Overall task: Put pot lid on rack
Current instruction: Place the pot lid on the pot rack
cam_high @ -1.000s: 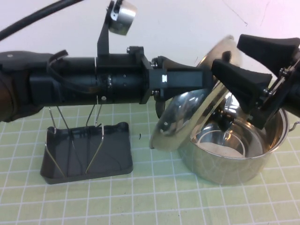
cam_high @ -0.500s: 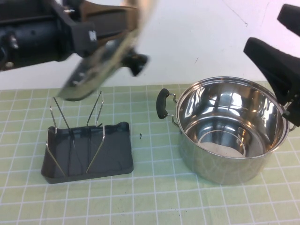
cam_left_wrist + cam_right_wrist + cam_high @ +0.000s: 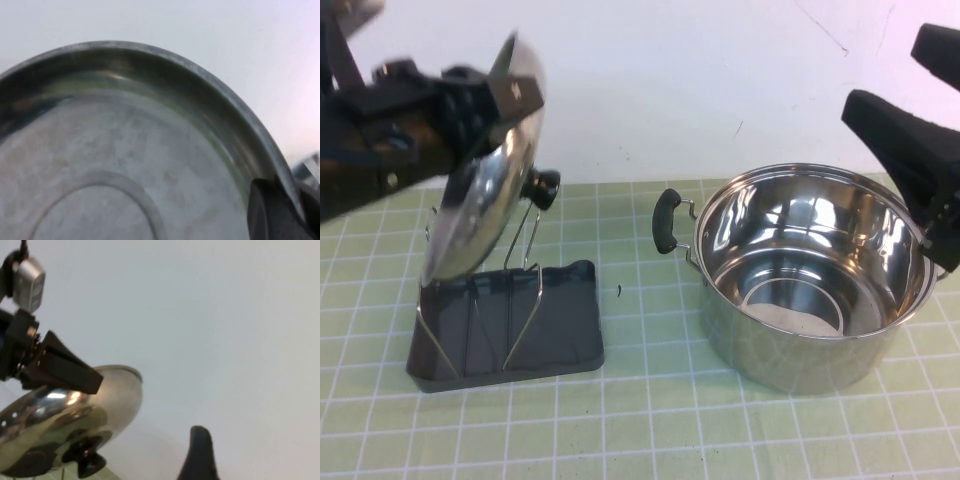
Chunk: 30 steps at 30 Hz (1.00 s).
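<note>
The pot lid (image 3: pixel 480 210) is shiny steel with a black knob (image 3: pixel 542 187) facing right. It stands almost upright, tilted, over the left back part of the rack (image 3: pixel 520 330). Its lower rim is down among the wire prongs (image 3: pixel 525 250); I cannot tell if it rests on them. My left gripper (image 3: pixel 510 92) is shut on the lid's upper rim. In the left wrist view the lid's underside (image 3: pixel 125 165) fills the frame, with one finger (image 3: pixel 272 212) on the rim. In the right wrist view the lid (image 3: pixel 65 415) shows held by the left gripper (image 3: pixel 65 372). My right gripper (image 3: pixel 885 72) is open and empty above the pot's right side.
The deep steel pot (image 3: pixel 810 330) with black side handles (image 3: pixel 665 222) stands uncovered at the right on the green grid mat (image 3: pixel 650 420). A white wall is behind the table.
My left gripper has carried the lid from the pot leftward, then lowered and turned it more upright over the rack. My right gripper has drawn back to the right of the pot.
</note>
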{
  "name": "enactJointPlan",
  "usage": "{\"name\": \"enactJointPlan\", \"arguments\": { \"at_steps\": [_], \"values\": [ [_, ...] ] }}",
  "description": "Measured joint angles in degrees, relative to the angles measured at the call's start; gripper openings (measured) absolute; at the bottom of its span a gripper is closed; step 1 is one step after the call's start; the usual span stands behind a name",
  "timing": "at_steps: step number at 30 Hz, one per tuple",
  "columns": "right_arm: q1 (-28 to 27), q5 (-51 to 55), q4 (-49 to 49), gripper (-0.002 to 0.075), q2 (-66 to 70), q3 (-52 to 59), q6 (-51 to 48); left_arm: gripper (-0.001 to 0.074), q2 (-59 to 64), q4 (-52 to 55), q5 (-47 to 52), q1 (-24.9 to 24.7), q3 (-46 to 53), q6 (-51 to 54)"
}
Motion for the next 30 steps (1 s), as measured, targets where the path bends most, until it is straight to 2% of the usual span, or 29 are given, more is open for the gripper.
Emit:
{"name": "enactJointPlan", "arguments": {
  "at_steps": [4, 8, 18, 30],
  "values": [
    [0.0, 2.24, 0.0, 0.0515, 0.0, 0.0, 0.0, 0.0008, 0.99, -12.03, -0.71, 0.11, 4.6, 14.89],
    [0.0, 2.96, 0.0, 0.0514, 0.0, 0.0, 0.0, 0.0008, 1.5, -14.7, 0.82, 0.11, 5.5, 20.32],
    [0.0, 4.13, 0.0, 0.0514, 0.0, 0.0, 0.0, 0.0008, 3.55, -15.07, 6.47, 0.11, 5.5, 17.95],
    [0.0, 5.64, 0.0, 0.0514, 0.0, 0.0, 0.0, 0.0008, 6.21, -15.07, 3.39, 0.11, 5.5, 17.95]
  ]
}}
